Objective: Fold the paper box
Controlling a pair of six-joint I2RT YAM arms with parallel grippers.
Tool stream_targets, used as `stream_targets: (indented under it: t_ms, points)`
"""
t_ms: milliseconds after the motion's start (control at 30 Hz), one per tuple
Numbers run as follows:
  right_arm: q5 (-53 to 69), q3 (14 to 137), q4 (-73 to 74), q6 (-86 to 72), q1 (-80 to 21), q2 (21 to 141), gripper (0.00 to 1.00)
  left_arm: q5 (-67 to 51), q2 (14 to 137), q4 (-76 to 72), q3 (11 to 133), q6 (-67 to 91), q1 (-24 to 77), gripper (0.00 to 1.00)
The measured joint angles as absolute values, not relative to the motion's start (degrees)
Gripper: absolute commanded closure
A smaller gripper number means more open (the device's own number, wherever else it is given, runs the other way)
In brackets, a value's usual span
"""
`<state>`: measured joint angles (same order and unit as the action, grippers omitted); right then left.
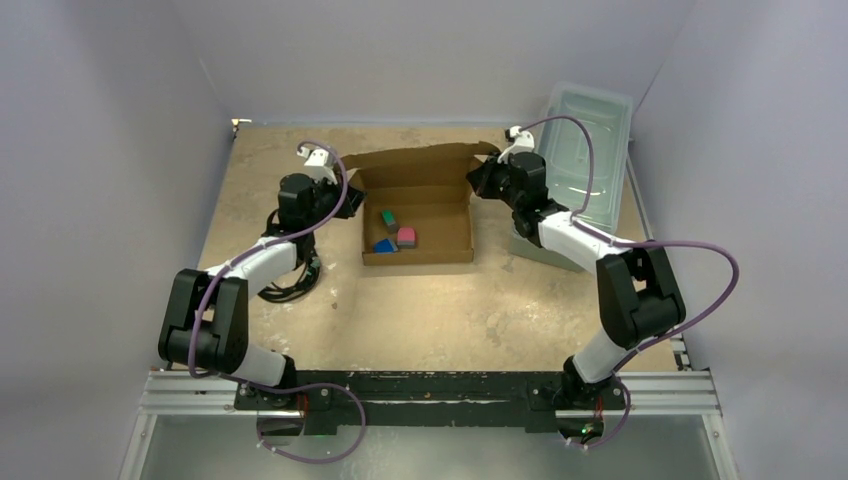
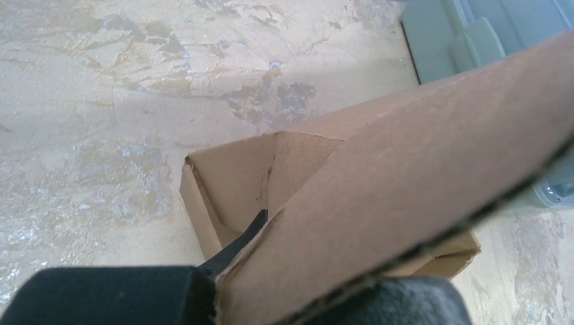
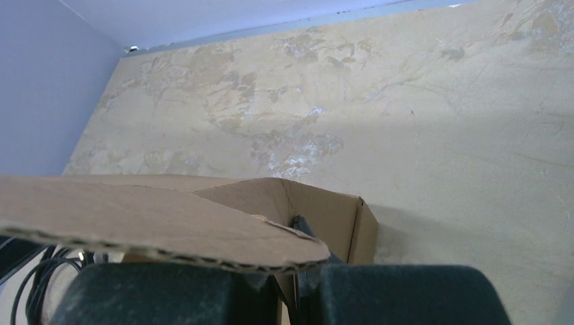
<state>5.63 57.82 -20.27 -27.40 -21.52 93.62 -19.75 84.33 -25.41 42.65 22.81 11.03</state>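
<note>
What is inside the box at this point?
Three blocks lie in the box: a green block, a pink block and a blue block, toward its near wall. Whatever sits under the raised back flap is covered.

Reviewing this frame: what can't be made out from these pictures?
1. Grip of the left gripper: too small in the top view; in the left wrist view a flap of the paper box covers the fingertips.
2. Grip of the right gripper: likewise, a flap lies across the right wrist view.
3. Shapes of the coloured blocks: too small from above, hidden by cardboard from both wrists.
4. Contents of the clear bin: near end behind the right arm.
</note>
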Motion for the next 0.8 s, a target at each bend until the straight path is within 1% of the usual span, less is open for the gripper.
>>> stream_targets:
  t_ms: [300,600,800]
  points:
    - [5.91,56.16,-23.05,-27.77,-21.45,93.62,0.91,-19.75,84.12,-23.09,43.07,21.37,11.09,1.0]
    - [8.82,56.23,-22.65,-28.84,-21.32,93.62,0.84,-19.03,83.22,-19.33,43.9,19.88,11.07,1.0]
    - [11.77,56.21,-20.43,-29.71,-21.37,93.62,0.76,-18.55,82.67,-17.47,44.01,18.9,11.07,1.0]
